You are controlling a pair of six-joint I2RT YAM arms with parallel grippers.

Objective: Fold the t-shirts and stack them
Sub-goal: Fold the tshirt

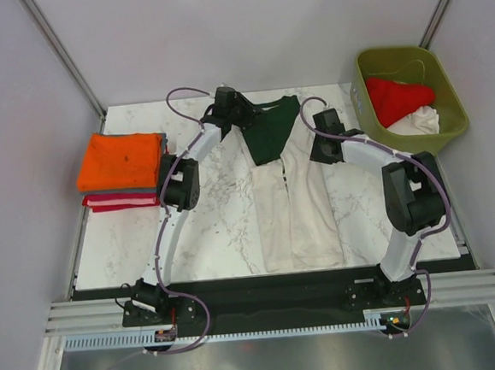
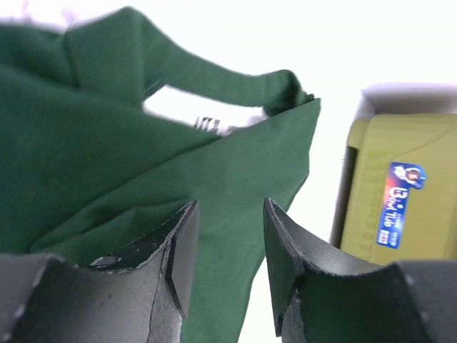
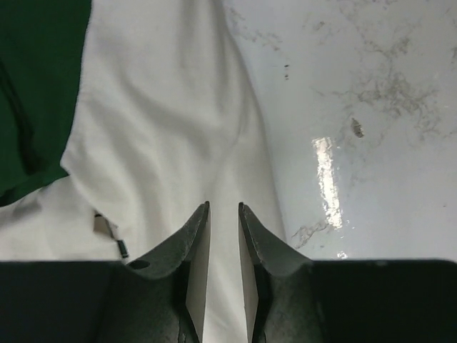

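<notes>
Top external: red tee [image 1: 399, 98], white tee [image 1: 421, 122] in bin [image 1: 452, 109]

A robotics lab test cell; a left arm [image 1: 176, 209] and a right arm [image 1: 403, 203] are bolted beside an aluminium rail [image 1: 86, 318] along the bottom of the frame; plain grey panels [image 1: 20, 126] wall in a marble-look desk [image 1: 208, 231]; metal struts [image 1: 61, 54] rise in both upper corners; purple cables [image 1: 159, 243] loop loose.

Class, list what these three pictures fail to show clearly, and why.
Top view: any print on the cream tee, folded out of sight.
Top view: shirts under the orange tee; only edges show.
Top view: the bin floor, covered by red cloth and white cloth.
Right wrist: whether the right gripper pinches the cream tee; its fingers hide the contact.
</notes>
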